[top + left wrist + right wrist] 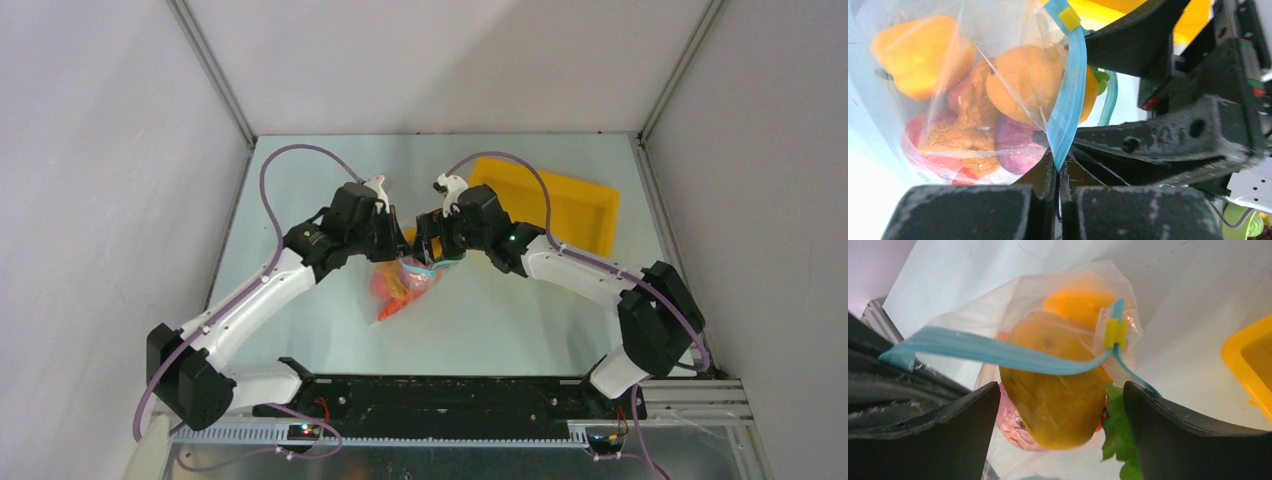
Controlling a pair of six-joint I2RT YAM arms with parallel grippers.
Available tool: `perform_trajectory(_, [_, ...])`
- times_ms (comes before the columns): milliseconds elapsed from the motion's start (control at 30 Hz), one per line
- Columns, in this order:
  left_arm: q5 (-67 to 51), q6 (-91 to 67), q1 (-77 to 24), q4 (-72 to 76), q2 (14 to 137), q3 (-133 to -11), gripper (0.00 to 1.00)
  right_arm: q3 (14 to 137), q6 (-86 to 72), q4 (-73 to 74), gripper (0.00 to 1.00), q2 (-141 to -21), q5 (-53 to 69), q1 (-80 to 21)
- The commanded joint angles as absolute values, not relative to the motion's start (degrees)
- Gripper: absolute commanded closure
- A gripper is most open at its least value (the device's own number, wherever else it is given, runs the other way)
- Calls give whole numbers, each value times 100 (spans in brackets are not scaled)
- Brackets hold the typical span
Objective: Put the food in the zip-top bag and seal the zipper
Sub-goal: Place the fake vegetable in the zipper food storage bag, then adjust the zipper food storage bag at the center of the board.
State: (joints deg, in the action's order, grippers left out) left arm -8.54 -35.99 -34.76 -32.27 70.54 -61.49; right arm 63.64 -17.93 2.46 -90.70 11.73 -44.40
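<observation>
left gripper (1057,180) pinches the teal zipper (998,352) end, food (1058,405) sits inside the zip-top bag (405,280) between the arms; right gripper (1060,390), fingers spread, should close on the yellow slider (1115,332) (at its 1 o'clock) and draw straight along.

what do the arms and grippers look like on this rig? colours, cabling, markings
Both match: white links on the left arm and right arm, black joint housings, a purple cable looping along each. There is a small green light near the right wrist. The fingers are matte black, grainy and broad. No sleeves seen.
</observation>
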Motion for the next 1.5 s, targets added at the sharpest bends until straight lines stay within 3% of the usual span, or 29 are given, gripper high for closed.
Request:
perform_trajectory(0, [-683,-3654,-3525,-2941,6880,-6096,98,6596,-1681,469,1,-8437,1617,-4554])
perform_trajectory(400, [-605,-3587,-3516,-2944,6678,-5987,98,6246,-1758,523,1,-7346,1270,-4548])
perform_trajectory(600, [-733,-3494,-3515,-2891,6655,-5966,98,5652,-2012,620,2,-6843,1176,-4066])
perform_trajectory(767, [-793,-3448,-3515,-2861,6660,-5970,98,5130,-2386,961,12,-6605,1087,-3589])
perform_trajectory(1067, [-973,-3467,-3519,-2734,6722,-5933,98,4914,-2852,1106,26,-7110,747,-3593])
perform_trajectory(1367, [-957,-3429,-3519,-2780,6662,-5909,98,4920,-3403,446,49,-7960,662,-3734])
perform_trajectory(1433, [-950,-3422,-3516,-2786,6659,-5907,98,4921,-3476,361,63,-7992,769,-3777])
perform_trajectory(1467, [-950,-3416,-3520,-2786,6663,-5906,98,4919,-3491,314,76,-7986,802,-3818])
